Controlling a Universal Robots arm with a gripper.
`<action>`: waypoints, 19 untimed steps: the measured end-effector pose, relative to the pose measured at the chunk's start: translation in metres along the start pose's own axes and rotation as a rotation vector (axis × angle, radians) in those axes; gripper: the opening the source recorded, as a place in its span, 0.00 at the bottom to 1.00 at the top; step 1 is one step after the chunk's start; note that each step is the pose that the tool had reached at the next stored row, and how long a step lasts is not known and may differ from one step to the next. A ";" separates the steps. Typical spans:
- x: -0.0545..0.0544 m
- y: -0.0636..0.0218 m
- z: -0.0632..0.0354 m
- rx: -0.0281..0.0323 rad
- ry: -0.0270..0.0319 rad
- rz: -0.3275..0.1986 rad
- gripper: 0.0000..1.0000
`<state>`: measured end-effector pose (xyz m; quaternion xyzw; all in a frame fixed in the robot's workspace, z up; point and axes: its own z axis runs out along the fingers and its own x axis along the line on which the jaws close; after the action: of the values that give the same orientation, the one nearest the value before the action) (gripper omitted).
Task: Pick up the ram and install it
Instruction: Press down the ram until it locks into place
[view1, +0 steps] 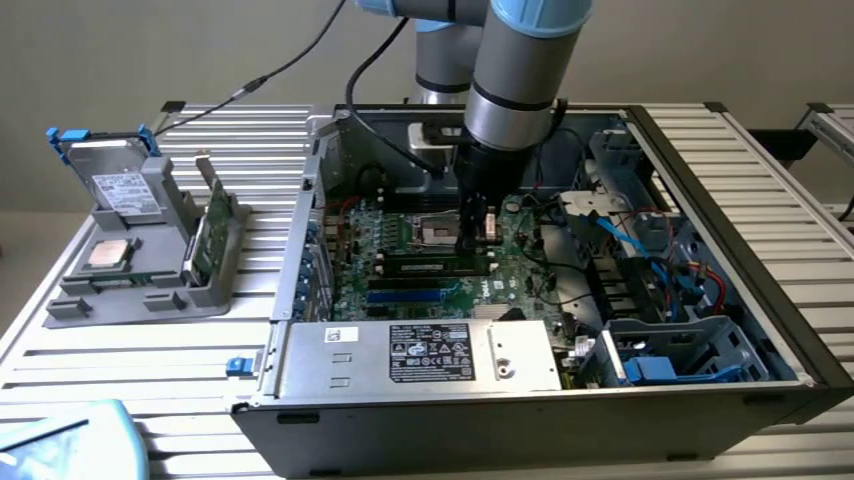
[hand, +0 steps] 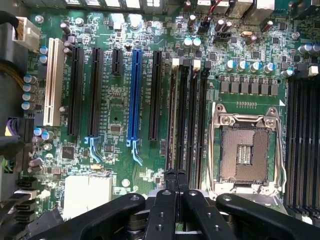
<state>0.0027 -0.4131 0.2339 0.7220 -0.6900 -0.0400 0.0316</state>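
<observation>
The ram (view1: 424, 266), a long narrow stick with dark chips and a pale label, stands on edge in a memory slot on the motherboard (view1: 400, 235) inside the open computer case. My gripper (view1: 470, 245) hangs straight down over the stick's end toward the exterior view's right, at or just above its top edge. In the wrist view my gripper (hand: 176, 175) is shut, its black fingers pressed together over the row of dark memory slots (hand: 189, 115). A second green stick (view1: 207, 225) stands upright in the grey rack outside the case.
The empty processor socket (hand: 245, 150) with its metal frame lies beside the memory slots. The grey rack (view1: 134, 290) on the exterior view's left also holds a silver processor chip (view1: 107, 255) and a drive with blue tabs (view1: 114, 175). Cables and drive cages (view1: 667, 290) crowd the case's right.
</observation>
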 end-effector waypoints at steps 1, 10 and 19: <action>0.000 0.0000 0.0010 0.0000 0.0002 0.000 0.11; 0.000 -0.0001 0.0048 -0.0001 0.0010 0.000 0.11; 0.000 -0.0003 0.0068 0.0000 0.0008 0.000 0.11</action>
<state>0.0023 -0.4131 0.2271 0.7220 -0.6901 -0.0398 0.0319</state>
